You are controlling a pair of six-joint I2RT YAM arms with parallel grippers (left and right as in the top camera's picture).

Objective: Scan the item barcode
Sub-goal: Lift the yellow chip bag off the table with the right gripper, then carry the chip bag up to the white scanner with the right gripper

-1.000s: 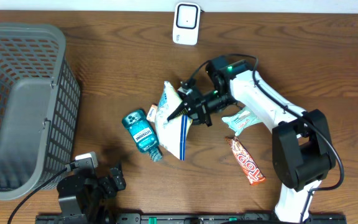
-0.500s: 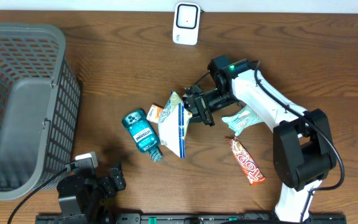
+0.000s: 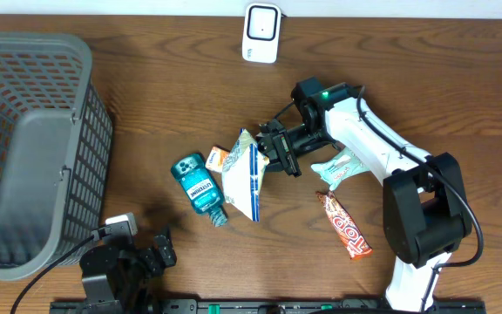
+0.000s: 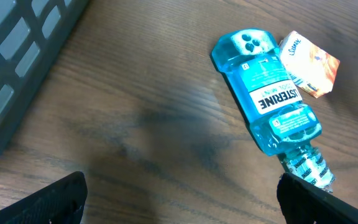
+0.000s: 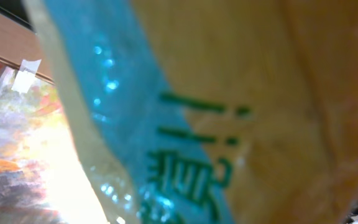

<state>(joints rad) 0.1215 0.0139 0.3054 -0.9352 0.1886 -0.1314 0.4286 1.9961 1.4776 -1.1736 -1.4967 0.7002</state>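
Right hand (image 3: 267,148) was closed, pinching the top edge of the white-and-blue snack bag (image 3: 244,179). We saw the bag hang tilted off its fingertips, but couldn't tell if the lower end touched the worktop (image 3: 425,78). In the right wrist view the bag filled the frame, its print too blurred to read. Scanner (image 3: 261,32) sat well beyond that hand, at the far edge. Left hand (image 4: 179,193) had its fingers wide apart, gripping nothing. Mouthwash bottle (image 4: 266,99) lay on its side just ahead of it, with an orange packet (image 4: 309,62) right beside the bottle's base. Basket (image 3: 24,131) stood off that hand's left.
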